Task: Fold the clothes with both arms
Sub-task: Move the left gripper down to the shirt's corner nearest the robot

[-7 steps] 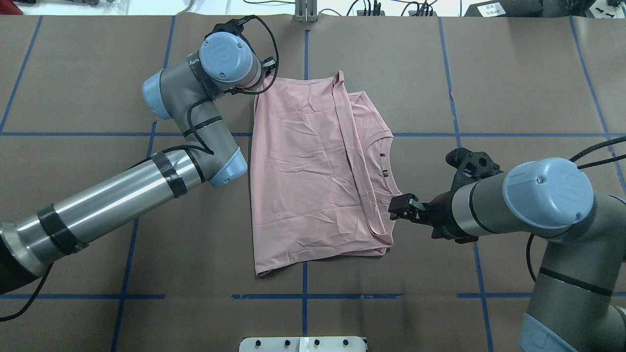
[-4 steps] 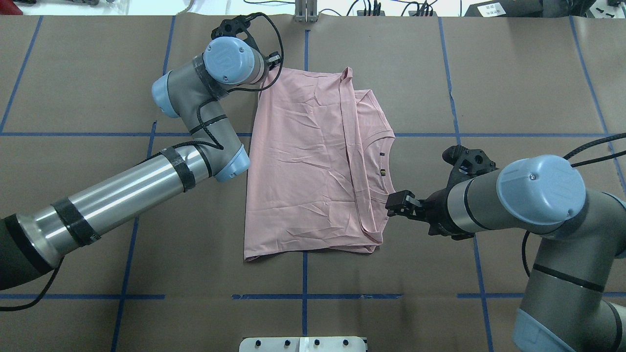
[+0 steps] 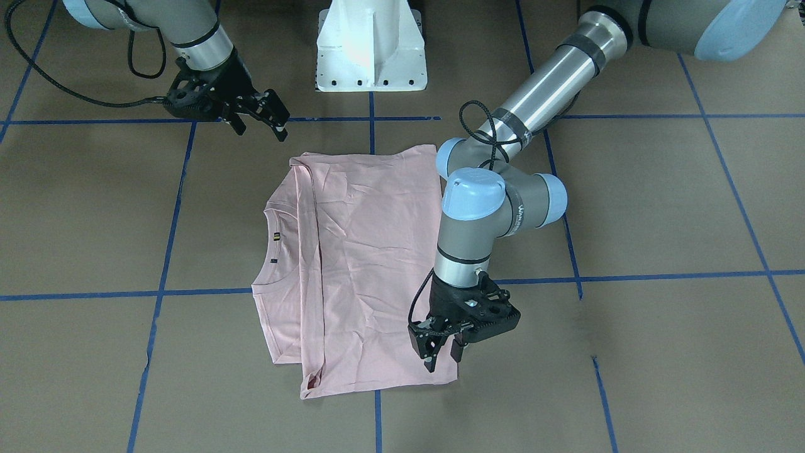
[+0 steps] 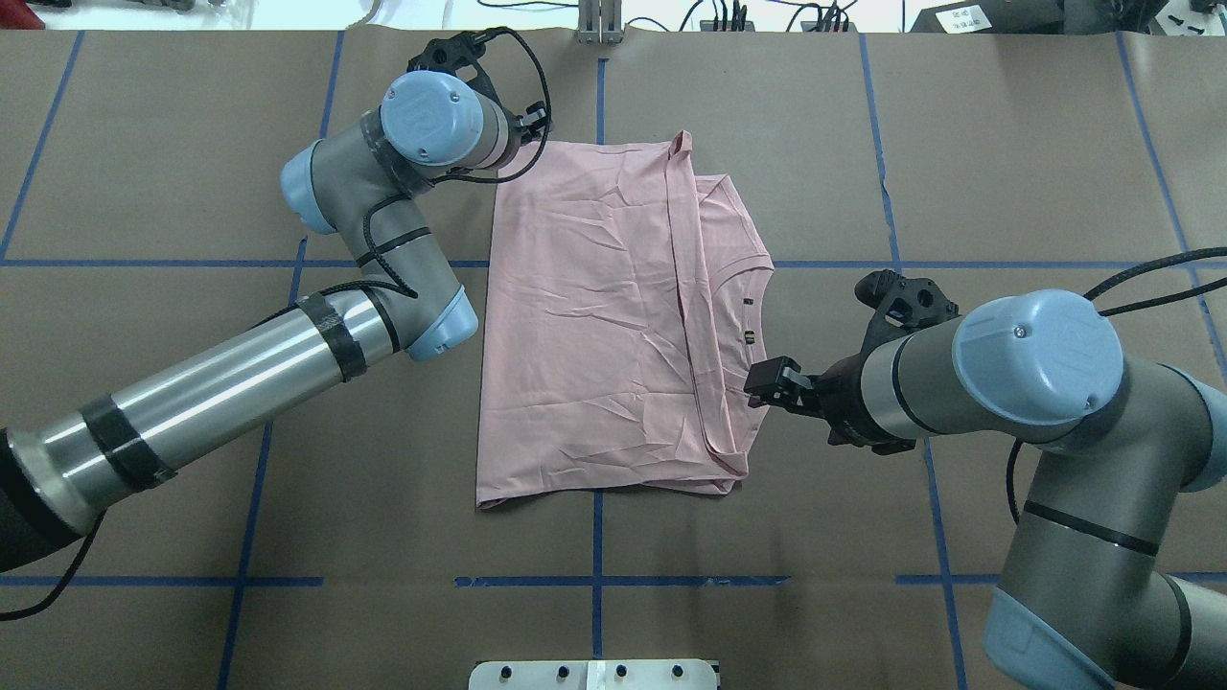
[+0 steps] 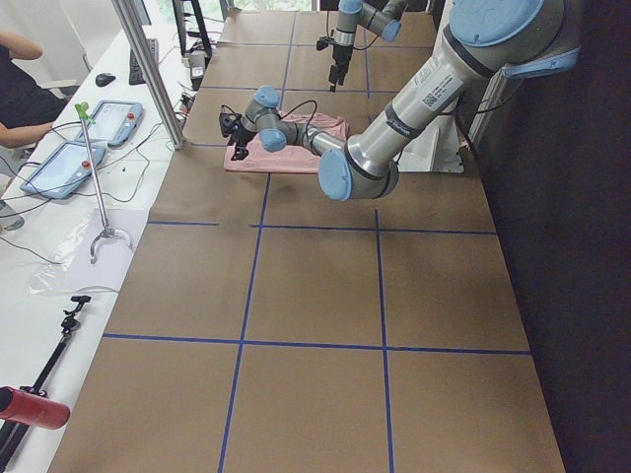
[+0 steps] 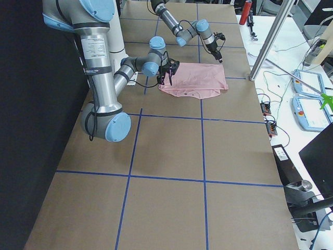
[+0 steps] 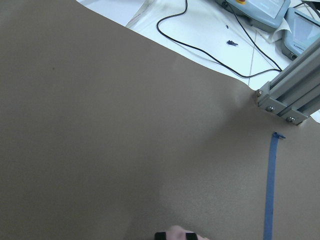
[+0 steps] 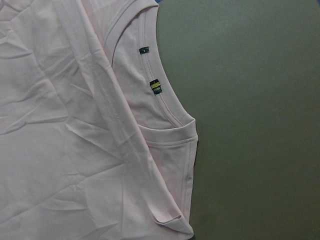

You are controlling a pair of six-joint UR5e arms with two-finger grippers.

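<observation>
The pale pink T-shirt (image 4: 594, 326) lies folded and flat on the brown table, print side hidden, its collar (image 4: 757, 287) with small tags facing my right arm. My left gripper (image 3: 442, 358) points down at the shirt's far left corner. In the left wrist view a bit of pink cloth (image 7: 176, 233) sits between its black fingertips, but it is opening to release that corner. My right gripper (image 4: 759, 385) hovers open and empty above the table, beside the shirt's folded sleeve edge (image 8: 187, 165). No right fingers show in the right wrist view.
The white pedestal base (image 3: 371, 44) stands at the near edge. An aluminium post (image 7: 287, 100) and cables line the far edge. Blue tape lines (image 4: 599, 537) cross the brown paper. Operators' tablets (image 5: 69, 148) lie on a side bench.
The shirt has slid away from me and a little to the left, its far corner drawn out by my left gripper. My right gripper has crept left toward the sleeve edge.
</observation>
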